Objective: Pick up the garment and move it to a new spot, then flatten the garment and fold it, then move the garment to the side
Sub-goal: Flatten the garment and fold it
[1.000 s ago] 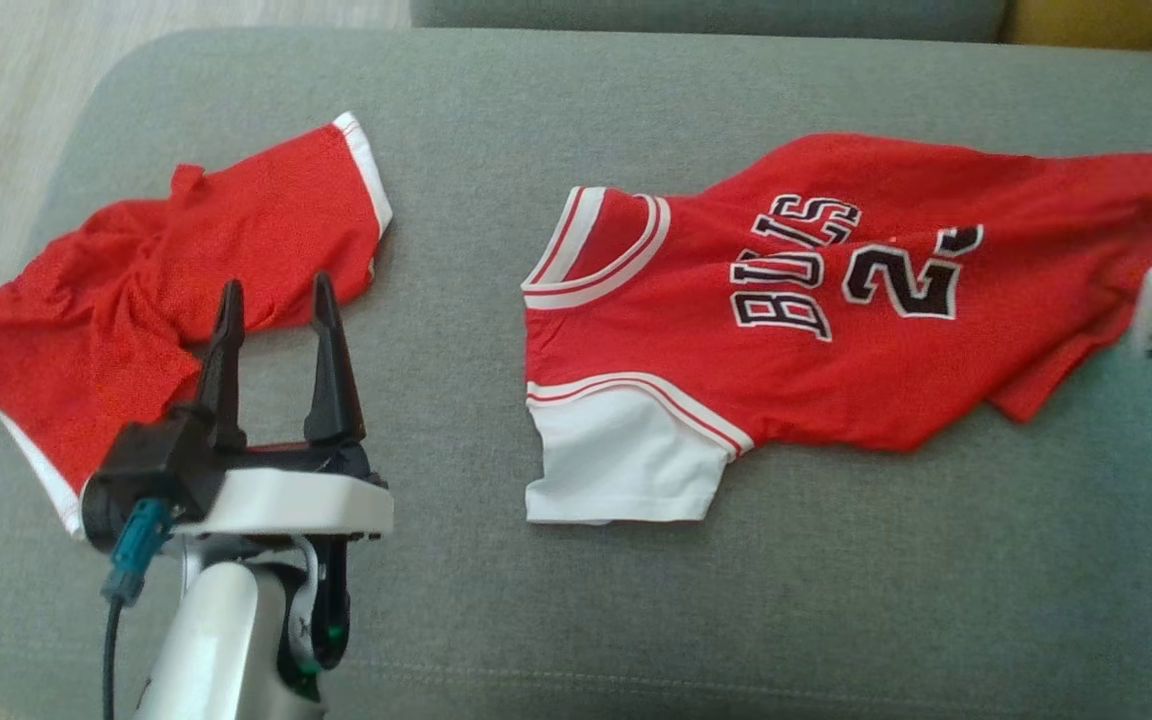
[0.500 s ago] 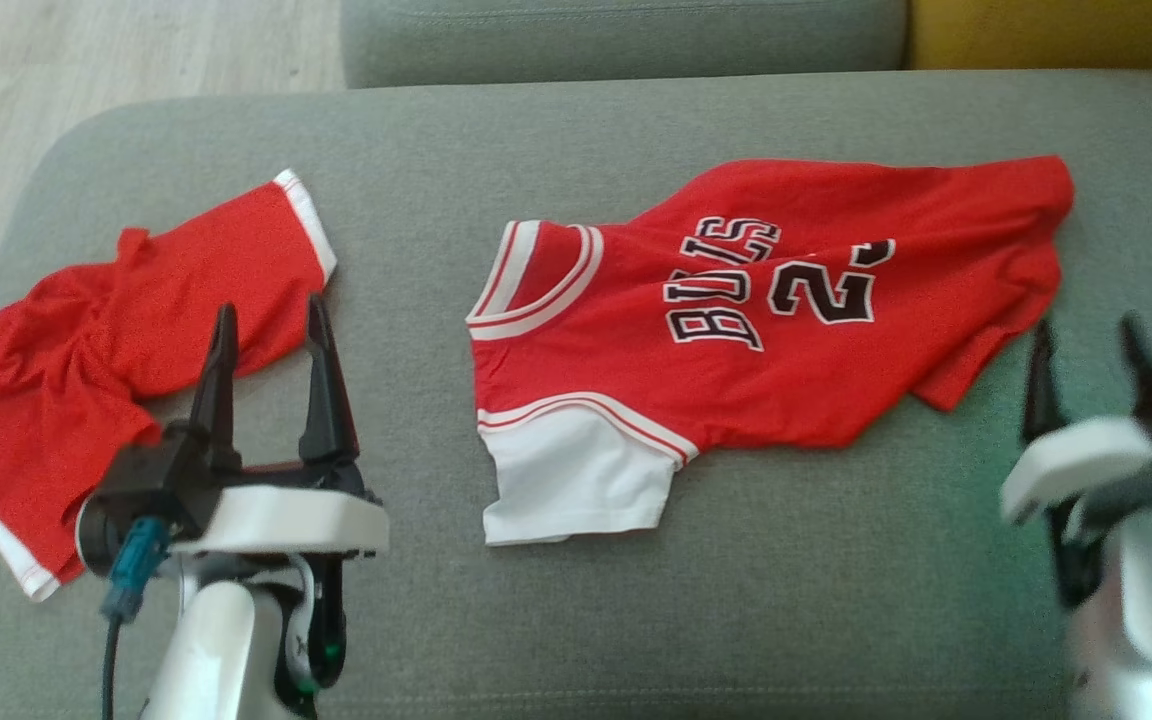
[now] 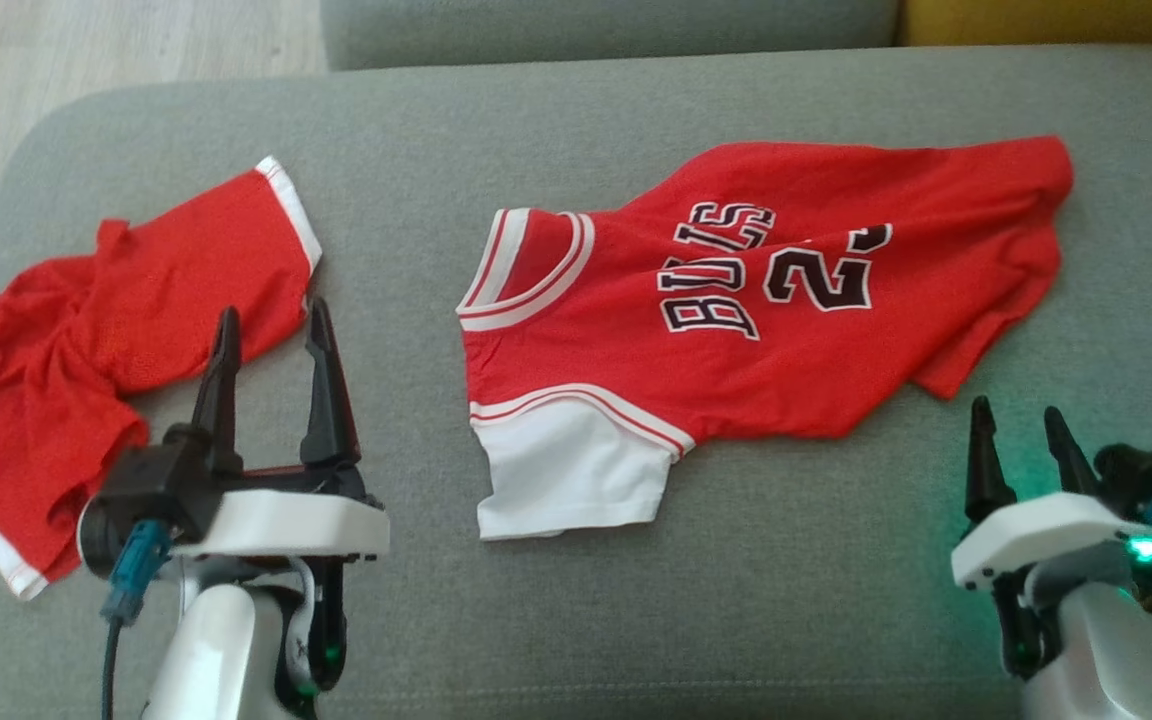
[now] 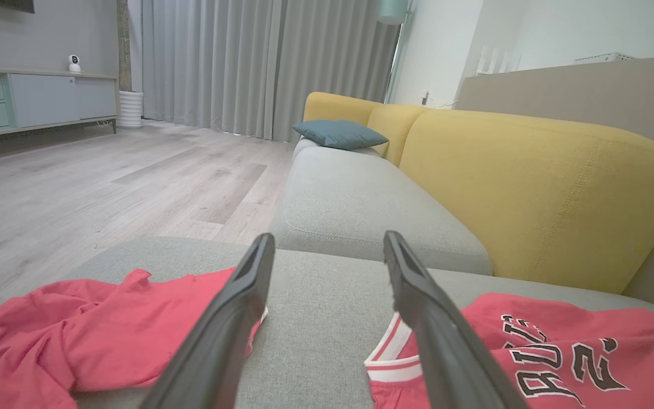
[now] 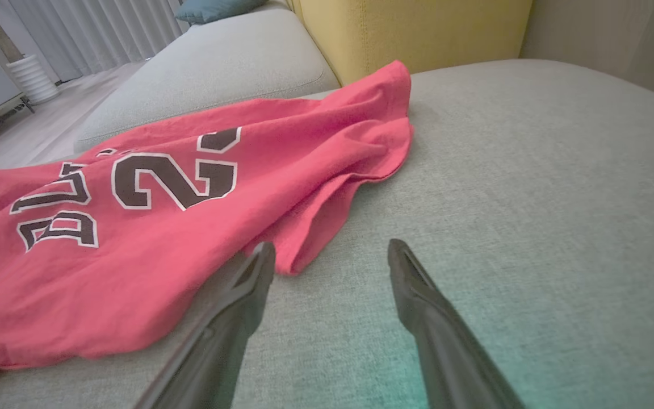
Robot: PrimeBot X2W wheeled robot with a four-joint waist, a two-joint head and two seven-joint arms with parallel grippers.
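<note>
A red jersey (image 3: 766, 300) with black lettering and white sleeve lies spread, somewhat rumpled, across the middle of the grey cushion (image 3: 636, 620); it also shows in the right wrist view (image 5: 151, 227) and the left wrist view (image 4: 560, 352). My right gripper (image 3: 1019, 412) stands open at the lower right, just below the jersey's near hem corner, holding nothing (image 5: 330, 250). At the lower left my left gripper (image 3: 271, 325) is open and empty (image 4: 327, 241), between the jersey and a pair of red shorts (image 3: 106, 340).
The red shorts (image 4: 77, 341) lie crumpled at the cushion's left end, near its edge over the wooden floor (image 3: 86, 40). A second grey seat (image 4: 349, 199) and a yellow backrest (image 4: 531, 187) stand beyond. Bare cushion runs along the front.
The head camera has shifted, so the whole scene sits differently. My right arm has come into view at the lower right and settled, open, below the jersey's hem. The left gripper holds still.
</note>
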